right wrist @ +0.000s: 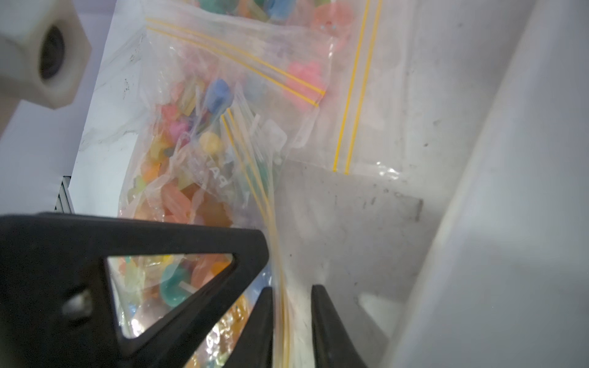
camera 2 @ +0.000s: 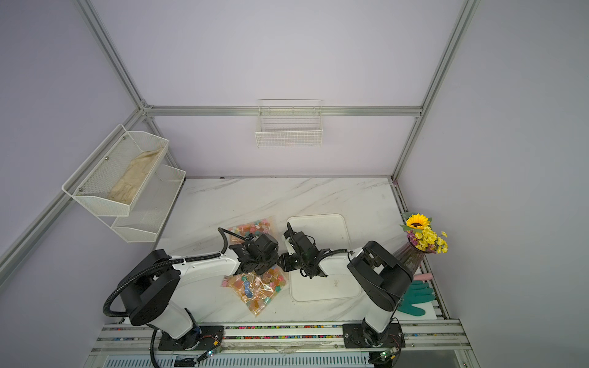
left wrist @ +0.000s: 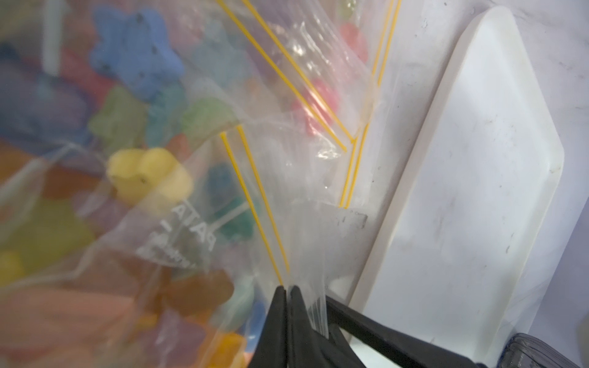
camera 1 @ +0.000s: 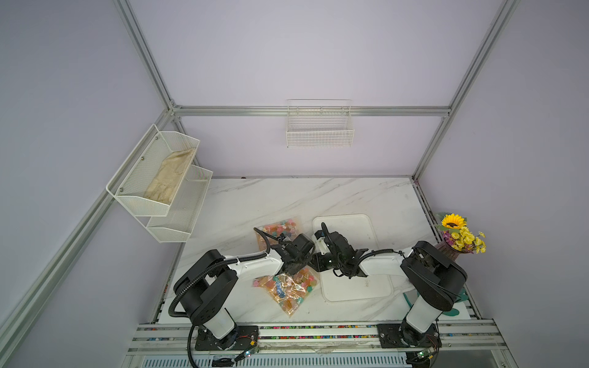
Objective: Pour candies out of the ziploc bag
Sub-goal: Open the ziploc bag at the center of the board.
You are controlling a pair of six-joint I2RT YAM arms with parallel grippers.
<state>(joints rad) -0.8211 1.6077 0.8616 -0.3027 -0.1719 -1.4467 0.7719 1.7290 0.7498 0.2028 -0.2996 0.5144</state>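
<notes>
Left wrist view: my left gripper (left wrist: 287,291) is pressed together on one lip of the ziploc bag (left wrist: 191,229), with the candies (left wrist: 149,178) inside. My right gripper (right wrist: 293,315) straddles the other lip, jaws apart. The bag lies just beside the white tray (camera 1: 350,286), on my left arm's side, mouth toward the tray.

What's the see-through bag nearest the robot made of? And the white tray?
The bag looks like thin clear plastic film, glossy; it crinkles, glints, and the candies show through. The tray: probably hard white plastic, matte and scuffed; smooth rounded rim, though the material isn't certain.
</notes>
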